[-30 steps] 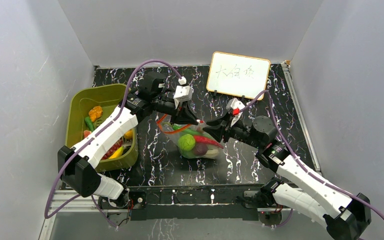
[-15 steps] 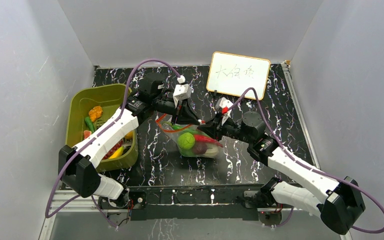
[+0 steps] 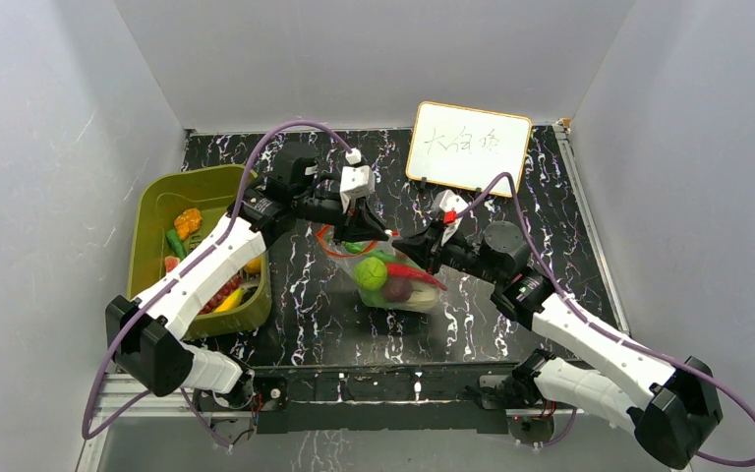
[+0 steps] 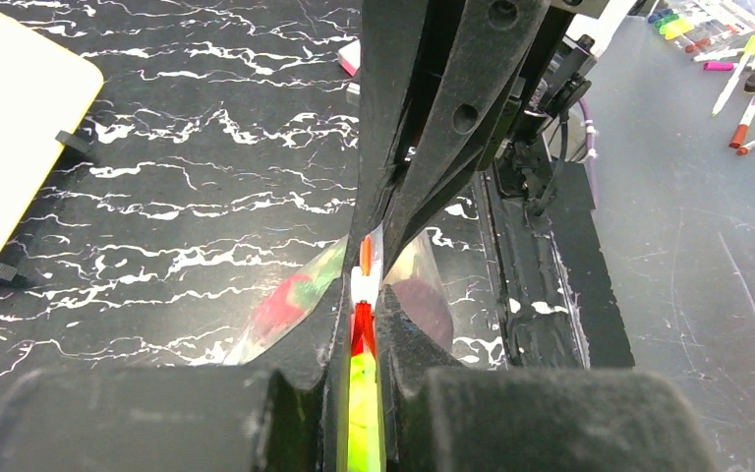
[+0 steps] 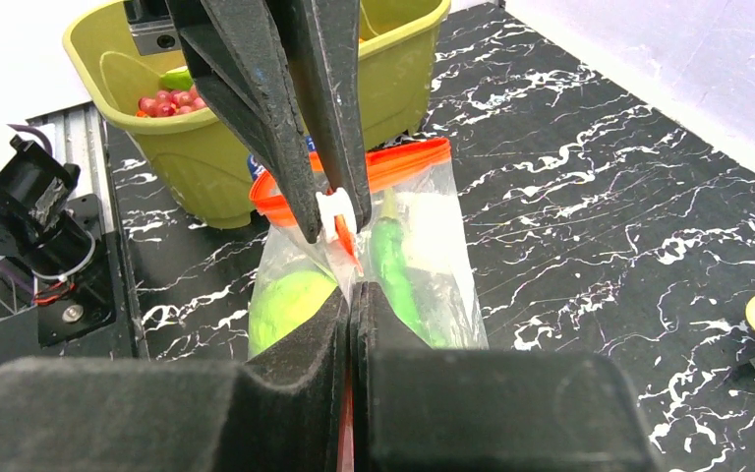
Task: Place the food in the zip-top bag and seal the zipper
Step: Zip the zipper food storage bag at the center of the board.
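Left claw (image 4: 362, 317) and right claw (image 5: 351, 307) — both pinched on the zipper (image 5: 408, 160) (partly hidden behind them)

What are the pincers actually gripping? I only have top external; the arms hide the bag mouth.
Observer: Left wrist shows the left pincer shut on the white slider of the zipper.
Operator: And the right?
Observer: Right wrist shows the right pincer shut on the zipper strip, tip to tip with the left.
Operator: Food caught in it?
Observer: None that shows. A long green piece stands inside the zip-top bag, its tip just under the strip.
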Robot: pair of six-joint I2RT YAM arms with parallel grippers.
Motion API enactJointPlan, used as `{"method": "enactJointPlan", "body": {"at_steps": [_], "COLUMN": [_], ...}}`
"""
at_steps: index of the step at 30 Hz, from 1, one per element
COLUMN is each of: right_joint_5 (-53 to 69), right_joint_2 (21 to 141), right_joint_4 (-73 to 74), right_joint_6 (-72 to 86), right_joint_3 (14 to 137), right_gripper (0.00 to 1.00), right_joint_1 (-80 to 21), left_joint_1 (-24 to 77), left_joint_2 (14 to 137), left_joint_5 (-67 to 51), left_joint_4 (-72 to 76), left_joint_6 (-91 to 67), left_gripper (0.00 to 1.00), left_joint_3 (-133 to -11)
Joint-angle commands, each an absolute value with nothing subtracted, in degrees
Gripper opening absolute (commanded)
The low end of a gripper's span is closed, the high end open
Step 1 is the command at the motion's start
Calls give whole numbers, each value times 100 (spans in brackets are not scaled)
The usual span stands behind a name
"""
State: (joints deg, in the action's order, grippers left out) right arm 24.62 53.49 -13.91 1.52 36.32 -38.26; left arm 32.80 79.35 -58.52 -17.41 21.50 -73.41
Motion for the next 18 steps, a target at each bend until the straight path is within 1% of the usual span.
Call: {"method": "enactJointPlan", "body": {"at_steps": [1, 3, 4, 6, 7, 12, 15, 18], "right_joint_5": [2143, 2181, 2206, 2312, 2425, 2568, 2657, 2636], "right_joint_2": [5136, 5102, 5076, 5052, 5055, 5080, 5097, 5095], "right_joint_4": [-1704, -1722, -1741, -1758, -1750, -1784, -1795, -1784], "right_joint_6": [119, 179, 185, 181, 170, 259, 271, 269], "right_joint_3": [3878, 3786, 3746, 3705, 3709, 3735, 3775, 3788], "right_gripper": [0, 0, 0, 0, 0, 0, 0, 0], "right_joint_1": [-3801, -3804, -3803, -3799, -3804, -3802, -3800, -3799], "left_joint_1": [3173, 3173, 3173, 3173, 3173, 3168, 3167, 3173], "left_joint_2": [7796, 7813, 7807, 7770, 7743, 7621, 7692, 7765], "left_joint_5": [-5630, -5634, -5648, -5825, -5991, -6356, -6417, -6485], "left_joint_4": [-2081, -2072, -2037, -1830, -1684, -970, -943, -884], "left_joint_6": [2269, 2247, 2212, 2072, 1981, 1570, 1549, 1436], "left_gripper": [0, 3, 7, 20, 24, 38, 42, 42], "left_joint_3": [-7532, -7503, -7484, -7435, -7403, -7154, -7184, -7252]}}
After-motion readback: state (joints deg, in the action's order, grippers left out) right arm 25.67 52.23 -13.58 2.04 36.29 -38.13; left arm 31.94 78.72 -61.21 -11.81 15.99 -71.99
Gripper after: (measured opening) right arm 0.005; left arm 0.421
